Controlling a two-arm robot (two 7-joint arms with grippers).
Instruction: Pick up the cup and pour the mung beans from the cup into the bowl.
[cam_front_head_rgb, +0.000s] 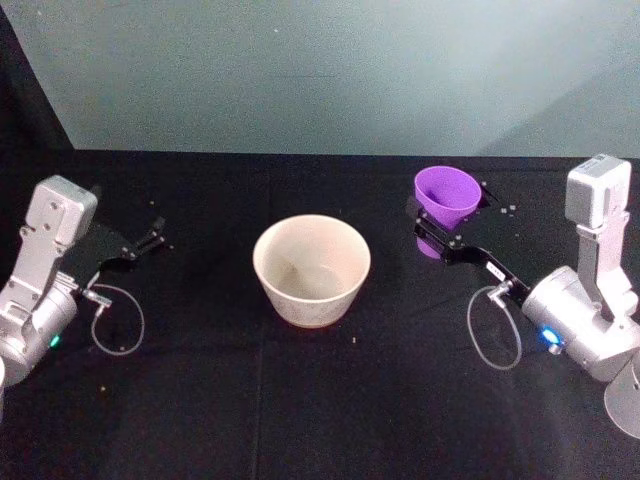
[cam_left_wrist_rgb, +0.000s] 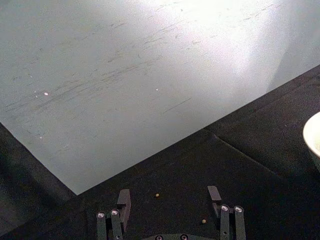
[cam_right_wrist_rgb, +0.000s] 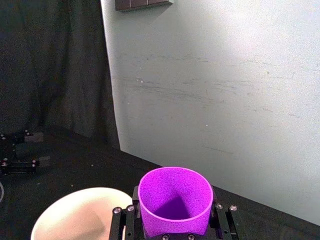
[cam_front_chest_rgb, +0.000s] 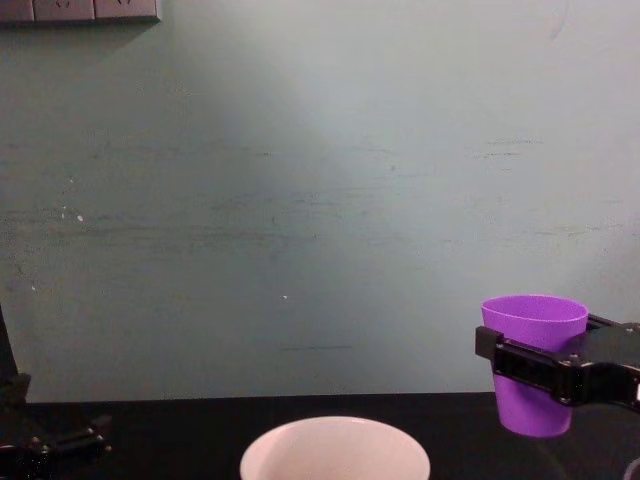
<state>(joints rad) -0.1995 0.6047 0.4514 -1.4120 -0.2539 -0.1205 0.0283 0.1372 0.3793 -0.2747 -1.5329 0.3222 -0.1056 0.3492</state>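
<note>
The purple cup (cam_front_head_rgb: 447, 195) stands upright to the right of the white bowl (cam_front_head_rgb: 311, 270), and my right gripper (cam_front_head_rgb: 432, 225) is shut on its sides. In the right wrist view the cup (cam_right_wrist_rgb: 175, 200) sits between the fingers, its inside showing plain purple, with the bowl (cam_right_wrist_rgb: 80, 215) just to its left. From the chest view the cup (cam_front_chest_rgb: 535, 365) is held level in the gripper (cam_front_chest_rgb: 540, 365), to the right of the bowl (cam_front_chest_rgb: 335, 450); whether its base touches the cloth I cannot tell. My left gripper (cam_front_head_rgb: 155, 235) rests open at the far left, its fingers (cam_left_wrist_rgb: 123, 200) spread over bare cloth.
Black cloth covers the table (cam_front_head_rgb: 320, 400), with a pale wall (cam_front_head_rgb: 330, 70) close behind. A few loose beans (cam_left_wrist_rgb: 157, 195) lie on the cloth near the left gripper. Cable loops (cam_front_head_rgb: 118, 320) hang by each wrist.
</note>
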